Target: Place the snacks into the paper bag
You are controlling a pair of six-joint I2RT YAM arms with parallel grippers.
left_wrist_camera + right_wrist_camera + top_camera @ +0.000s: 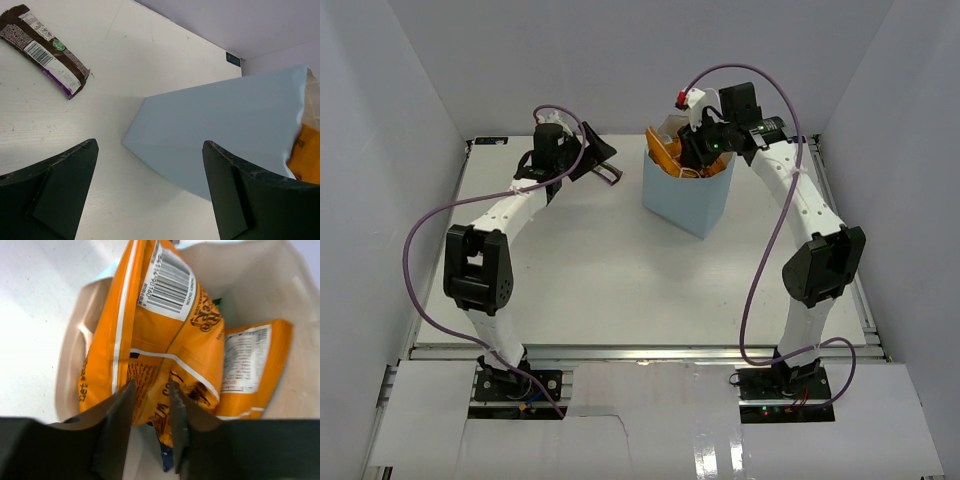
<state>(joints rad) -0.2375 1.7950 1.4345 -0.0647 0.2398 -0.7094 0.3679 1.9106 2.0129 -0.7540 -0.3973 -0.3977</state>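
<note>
The light-blue paper bag (692, 198) stands upright at the back of the table, right of centre. My right gripper (695, 152) hangs over its mouth. In the right wrist view its fingers (151, 385) stand a little apart, open, and the lower edge of the large orange bag (165, 340) shows in the gap between them. That orange bag (665, 155) leans inside the paper bag (250, 270), with a dark blue packet (167, 460) beneath it. My left gripper (600, 160) is wide open and empty (150, 144), left of the paper bag (225, 130). A dark brown bar (45, 47) lies flat beyond it.
A white cord handle (82, 332) loops at the bag's front rim. A sliver of green (216, 302) shows deep inside the bag. White walls close in the table (620, 280) on three sides. Purple cables (420, 240) trail from both arms.
</note>
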